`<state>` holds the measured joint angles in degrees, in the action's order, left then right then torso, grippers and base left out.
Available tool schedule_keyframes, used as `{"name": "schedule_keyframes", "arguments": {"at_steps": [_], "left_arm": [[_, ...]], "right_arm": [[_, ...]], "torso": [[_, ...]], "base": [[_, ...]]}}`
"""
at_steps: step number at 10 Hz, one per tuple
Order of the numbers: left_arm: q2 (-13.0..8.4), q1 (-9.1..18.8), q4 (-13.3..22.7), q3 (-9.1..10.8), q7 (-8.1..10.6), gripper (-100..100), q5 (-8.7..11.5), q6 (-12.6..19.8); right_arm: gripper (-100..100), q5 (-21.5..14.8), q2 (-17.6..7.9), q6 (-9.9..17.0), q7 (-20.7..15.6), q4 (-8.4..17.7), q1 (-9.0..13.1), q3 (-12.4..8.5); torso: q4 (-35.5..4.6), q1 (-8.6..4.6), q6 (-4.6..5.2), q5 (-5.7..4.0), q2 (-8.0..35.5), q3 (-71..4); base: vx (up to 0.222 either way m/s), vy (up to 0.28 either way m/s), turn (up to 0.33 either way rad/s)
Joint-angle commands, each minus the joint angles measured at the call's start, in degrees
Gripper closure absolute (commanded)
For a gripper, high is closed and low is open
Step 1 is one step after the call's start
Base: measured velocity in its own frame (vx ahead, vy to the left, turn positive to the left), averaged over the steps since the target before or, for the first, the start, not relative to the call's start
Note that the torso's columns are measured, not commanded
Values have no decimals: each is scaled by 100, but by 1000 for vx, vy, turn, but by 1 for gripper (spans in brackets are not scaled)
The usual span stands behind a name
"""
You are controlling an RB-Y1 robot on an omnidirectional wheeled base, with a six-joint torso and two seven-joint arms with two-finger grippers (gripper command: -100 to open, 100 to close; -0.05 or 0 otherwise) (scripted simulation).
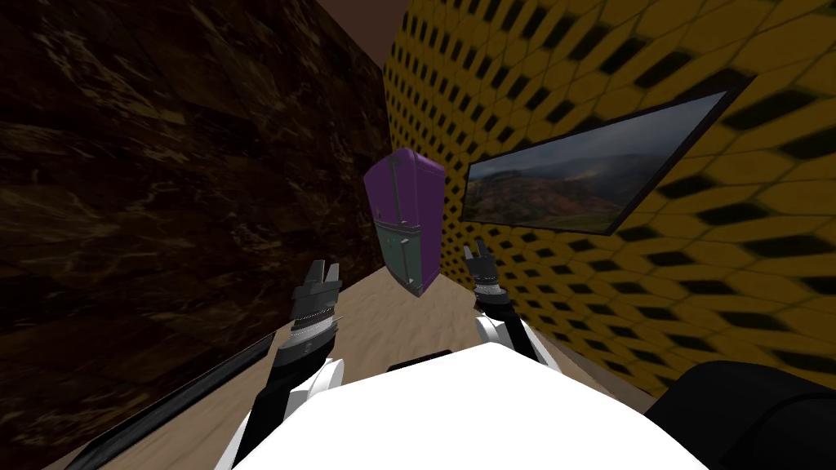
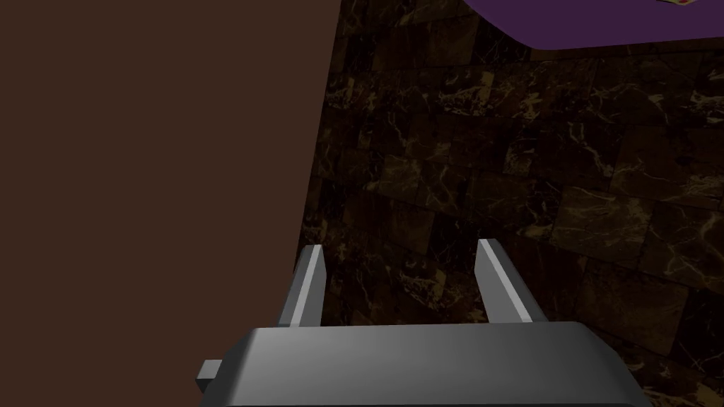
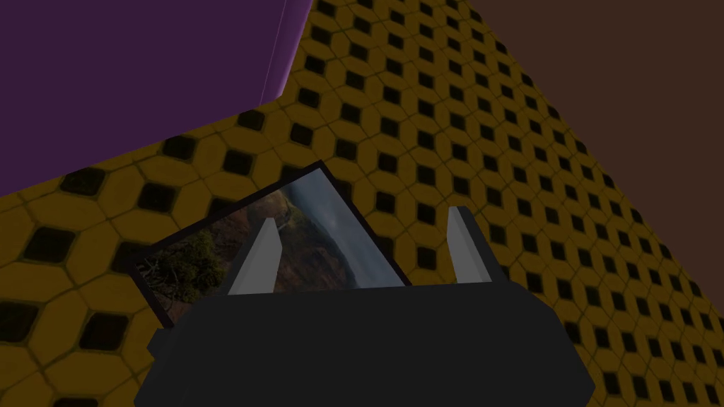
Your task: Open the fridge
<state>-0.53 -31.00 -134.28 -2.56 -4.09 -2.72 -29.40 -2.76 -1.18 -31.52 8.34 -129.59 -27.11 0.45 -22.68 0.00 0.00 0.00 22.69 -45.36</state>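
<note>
- Jaws wide and empty on both arms, left jaws and right jaws alike, raised ahead of me.
- fridge (image 1: 406,220) is close ahead in a narrow passage, just beyond the grippers. Rounded box, glossy purple upper door, grey-green lower door.
- handle (image 1: 397,189) is a thin upright bar. Risk: blade fingers slip off it if the approach comes in skewed.
- Right arm runs close to the yellow hex-tiled wall (image 1: 735,269) and the framed landscape picture (image 1: 588,167). Risk: scraping them while driving in.
- dark marbled wall (image 1: 163,204) on the left, wood-look floor (image 1: 384,318). Tight gap could limit door swing.
</note>
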Motion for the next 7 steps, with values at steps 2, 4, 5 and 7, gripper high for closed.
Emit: {"name": "schedule_keyframes", "arguments": {"at_steps": [2, 4, 5, 7], "left_arm": [[0, 0, 0, 0, 0, 0, 0, 0], [-190, 6, 2, 20, 1, -100, 16, 48], [-311, 12, 5, 40, 2, -100, 31, 96], [-514, 30, 11, 97, 6, -100, 76, 235]], "right_arm": [[0, 0, 0, 0, 0, 0, 0, 0], [0, 0, 0, 0, 0, 0, 0, 0], [0, 0, 0, 0, 0, 2, -1, 0], [0, 0, 1, 0, 0, 2, -2, 1]], "torso": [[-846, 0, 0, 0, 847, -1691], [-1692, 0, 0, 0, 1693, -3383], [-1879, -4, 0, -1, 1879, -3781], [-1948, -10, 0, -3, 1935, -3926]], "base": [[0, 0, 0], [15, -9, 11], [61, -37, 41], [98, -61, 46]]}}
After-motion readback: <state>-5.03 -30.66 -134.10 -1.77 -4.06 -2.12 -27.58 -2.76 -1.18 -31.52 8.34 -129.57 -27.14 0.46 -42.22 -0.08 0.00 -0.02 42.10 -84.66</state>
